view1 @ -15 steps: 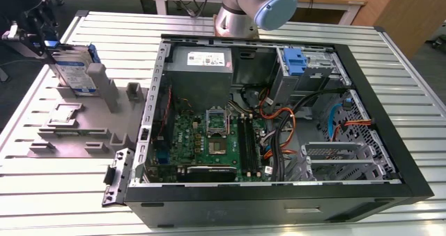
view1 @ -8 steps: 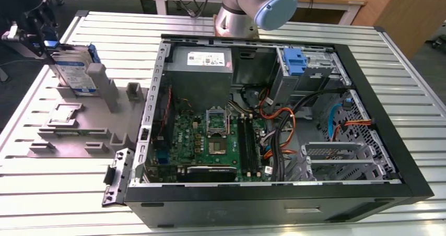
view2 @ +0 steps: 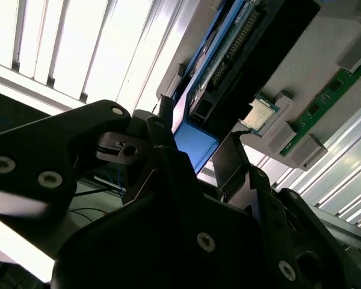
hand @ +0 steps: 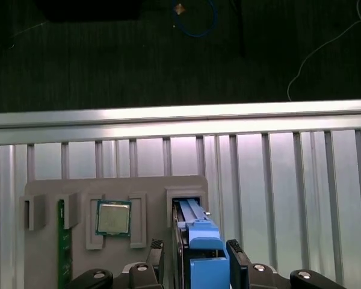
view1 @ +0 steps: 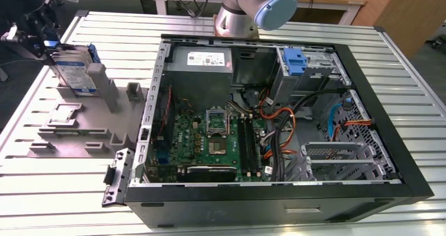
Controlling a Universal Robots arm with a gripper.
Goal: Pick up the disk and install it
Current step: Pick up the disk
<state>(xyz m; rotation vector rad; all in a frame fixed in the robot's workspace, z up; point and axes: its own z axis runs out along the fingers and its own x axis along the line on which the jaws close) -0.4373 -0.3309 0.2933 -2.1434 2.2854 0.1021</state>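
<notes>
An open computer case [view1: 279, 116] sits on the slatted table [view1: 56, 194], with a grey fixture tray [view1: 77, 137] beside it at the exterior view's left, carrying a processor chip [hand: 113, 218]. The disk [view1: 75, 74], silver with a white-and-blue label and blue frame, stands upright in the tray's slot. The gripper [hand: 197, 251] hangs over its top edge, straddling it; whether it clamps, I cannot tell.

The arm [view1: 233, 14] is silver-grey with a pale blue joint cap [view1: 275, 9]; the end effector [hand: 195, 253] is black, dotted with silver screws [view2: 205, 241].
</notes>
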